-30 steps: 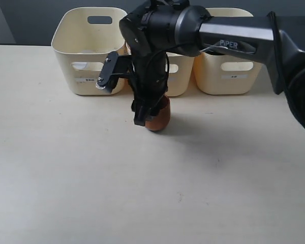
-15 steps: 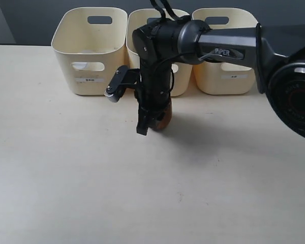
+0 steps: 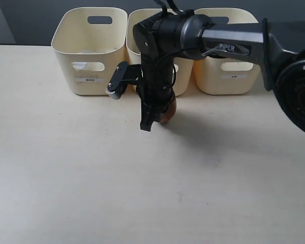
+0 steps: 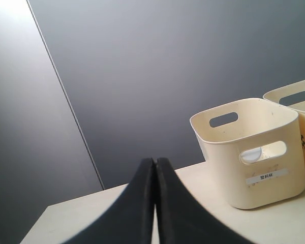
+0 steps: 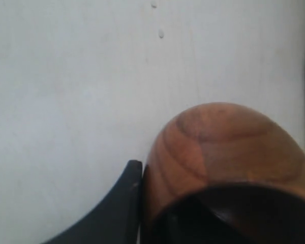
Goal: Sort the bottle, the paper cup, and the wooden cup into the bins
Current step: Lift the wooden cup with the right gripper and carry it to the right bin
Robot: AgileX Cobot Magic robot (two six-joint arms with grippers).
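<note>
The reddish-brown wooden cup (image 3: 168, 112) hangs just in front of the middle bin (image 3: 182, 79), seemingly a little above the table. My right gripper (image 3: 155, 118) is shut on it. In the right wrist view one black finger (image 5: 118, 204) presses the outside of the wooden cup (image 5: 223, 147); the other finger is hidden. My left gripper (image 4: 155, 161) is shut on nothing and points to the left of the left bin (image 4: 267, 175). A white thing shows through the left bin's (image 3: 90, 51) cutout; I cannot tell what it is. Bottle and paper cup are not visible.
The right bin (image 3: 229, 71) stands beside the middle one at the back of the cream table (image 3: 91, 178). A dark wall rises behind the bins. The right arm's black link (image 3: 234, 40) crosses over the right bin.
The right gripper has risen with the wooden cup and shifted slightly right, toward the middle bin. The arm has drawn back toward the bins.
</note>
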